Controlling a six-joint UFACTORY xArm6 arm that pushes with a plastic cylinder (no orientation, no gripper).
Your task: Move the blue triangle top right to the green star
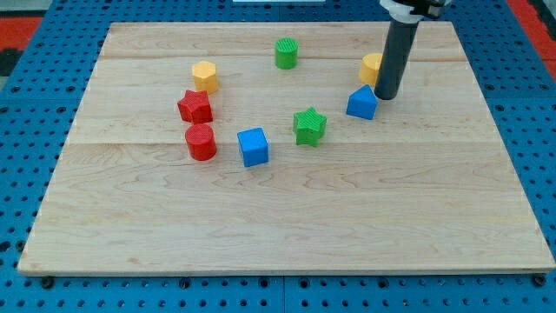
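Note:
The blue triangle [361,103] lies on the wooden board, up and to the right of the green star [309,126], with a gap between them. My tip [387,95] rests on the board just right of the blue triangle, touching or nearly touching its upper right side. The rod rises from there to the view's top.
A yellow block [372,67] sits partly hidden behind the rod. A green cylinder [287,53] is at the top centre. A yellow hexagon [205,76], red star [195,107], red cylinder [201,142] and blue cube [254,147] lie to the left.

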